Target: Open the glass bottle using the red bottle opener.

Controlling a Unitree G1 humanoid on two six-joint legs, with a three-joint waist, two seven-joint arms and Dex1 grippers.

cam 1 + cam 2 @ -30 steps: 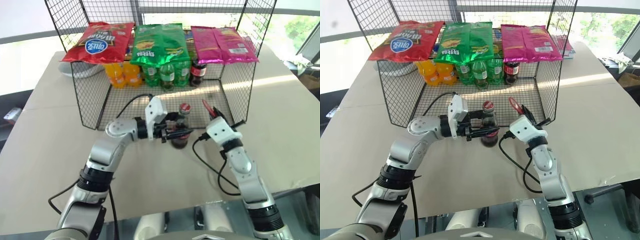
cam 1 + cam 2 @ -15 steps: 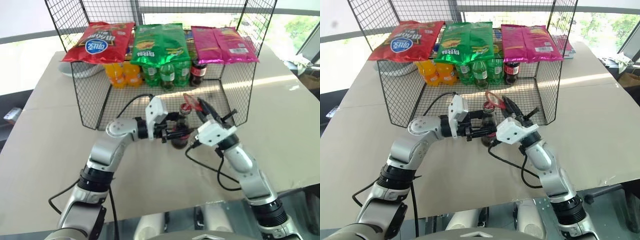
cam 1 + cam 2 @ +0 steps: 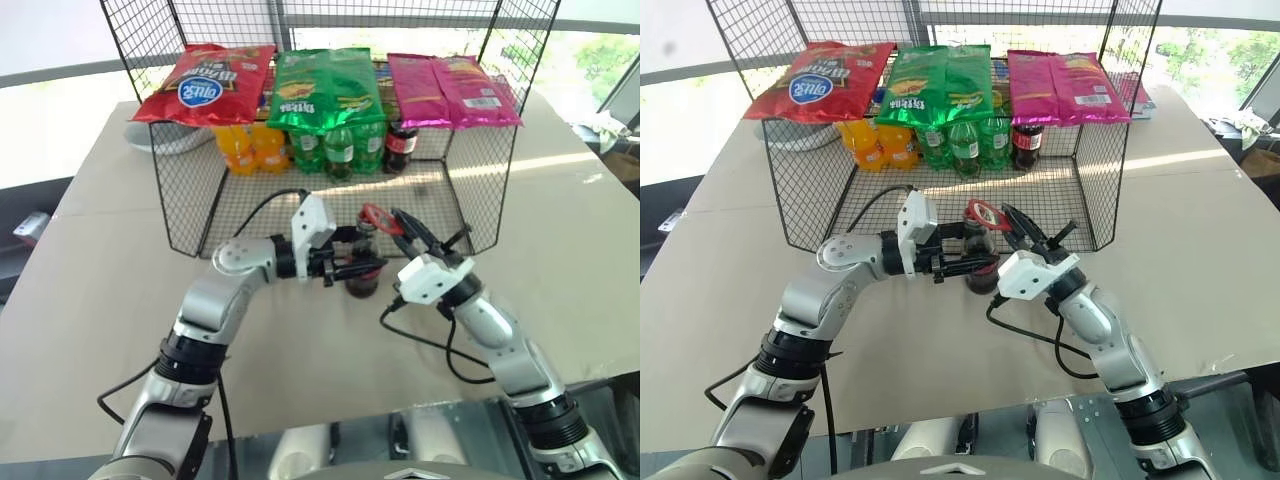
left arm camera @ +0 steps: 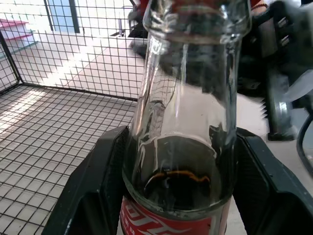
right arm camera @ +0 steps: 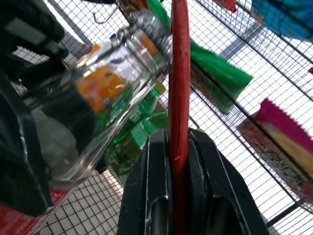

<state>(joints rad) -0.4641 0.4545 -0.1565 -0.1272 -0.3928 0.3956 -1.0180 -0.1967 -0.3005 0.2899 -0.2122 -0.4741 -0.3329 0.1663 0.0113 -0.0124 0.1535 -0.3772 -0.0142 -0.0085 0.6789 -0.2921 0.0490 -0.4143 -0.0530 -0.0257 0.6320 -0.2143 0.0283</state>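
Cardboard covers the table (image 3: 90,290), and near its middle the glass bottle (image 3: 363,272) stands upright just in front of the wire basket (image 3: 180,210). From nine o'clock the left gripper (image 3: 352,268) clamps the bottle's body between its black fingers (image 4: 93,191). At three o'clock the right gripper (image 3: 403,226) pinches the red bottle opener (image 3: 379,217) by its handle, ring head resting at the bottle's cap. Chip bags (image 3: 322,87) and soda bottles (image 3: 340,148) line the basket at twelve o'clock.
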